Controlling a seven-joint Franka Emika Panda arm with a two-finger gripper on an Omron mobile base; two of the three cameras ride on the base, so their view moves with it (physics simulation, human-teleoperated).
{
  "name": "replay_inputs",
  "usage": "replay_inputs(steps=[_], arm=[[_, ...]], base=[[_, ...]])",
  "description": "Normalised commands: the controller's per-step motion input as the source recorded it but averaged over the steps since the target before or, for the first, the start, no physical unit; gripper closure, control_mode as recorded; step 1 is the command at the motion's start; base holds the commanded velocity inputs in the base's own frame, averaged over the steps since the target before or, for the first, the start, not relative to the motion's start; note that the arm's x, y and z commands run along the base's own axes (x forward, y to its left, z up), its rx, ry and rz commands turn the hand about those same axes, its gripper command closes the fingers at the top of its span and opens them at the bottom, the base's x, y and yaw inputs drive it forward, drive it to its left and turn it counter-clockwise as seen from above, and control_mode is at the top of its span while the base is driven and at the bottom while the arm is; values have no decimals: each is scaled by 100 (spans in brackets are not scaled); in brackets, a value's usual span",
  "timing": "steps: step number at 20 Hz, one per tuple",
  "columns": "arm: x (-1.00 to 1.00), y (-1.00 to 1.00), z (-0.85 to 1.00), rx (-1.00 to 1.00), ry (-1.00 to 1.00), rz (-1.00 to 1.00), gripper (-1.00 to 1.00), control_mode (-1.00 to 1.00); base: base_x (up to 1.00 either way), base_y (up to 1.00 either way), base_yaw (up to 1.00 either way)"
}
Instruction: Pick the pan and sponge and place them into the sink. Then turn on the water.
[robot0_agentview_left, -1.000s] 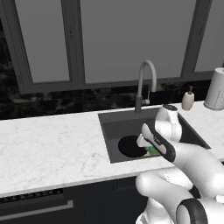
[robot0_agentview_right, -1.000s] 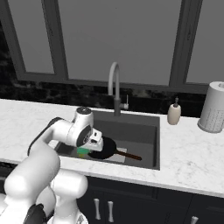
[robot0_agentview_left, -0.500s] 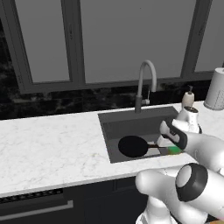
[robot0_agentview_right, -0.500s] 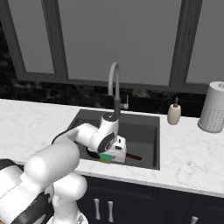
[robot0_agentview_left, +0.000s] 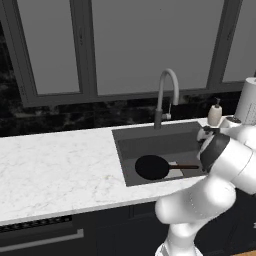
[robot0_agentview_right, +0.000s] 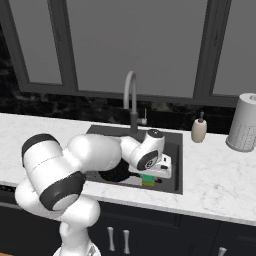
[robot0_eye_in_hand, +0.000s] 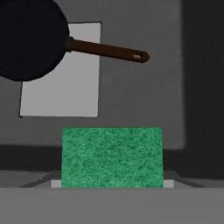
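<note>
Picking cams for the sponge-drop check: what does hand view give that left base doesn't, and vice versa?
Hand view alone: the sponge, green top up, close at the gripper end, beside the sink floor's light patch. Left base alone: faucet, no water running, soap bottle, counter. Both: pan lying in the sink, handle clear of the sponge.

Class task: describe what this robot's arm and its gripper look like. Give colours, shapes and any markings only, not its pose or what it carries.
The arm is glossy white, built of fat rounded segments with dark grey or black bands at the joints. A round dark cap sits near the wrist. The gripper has a boxy white body. No cables or markings show.
</note>
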Motion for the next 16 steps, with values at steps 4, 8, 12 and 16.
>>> replay_inputs(steps=[4, 8, 12, 16], arm=[[70, -55, -30, 0, 0, 8, 100, -100], [56, 1, -54, 0, 0, 12, 100, -100], [44, 7, -43, 0, 5, 11, 100, -100], [39, 0, -33, 0, 1, 8, 100, -100]], base=[[0, 0, 0], [0, 0, 0], [0, 0, 0], [0, 0, 0]])
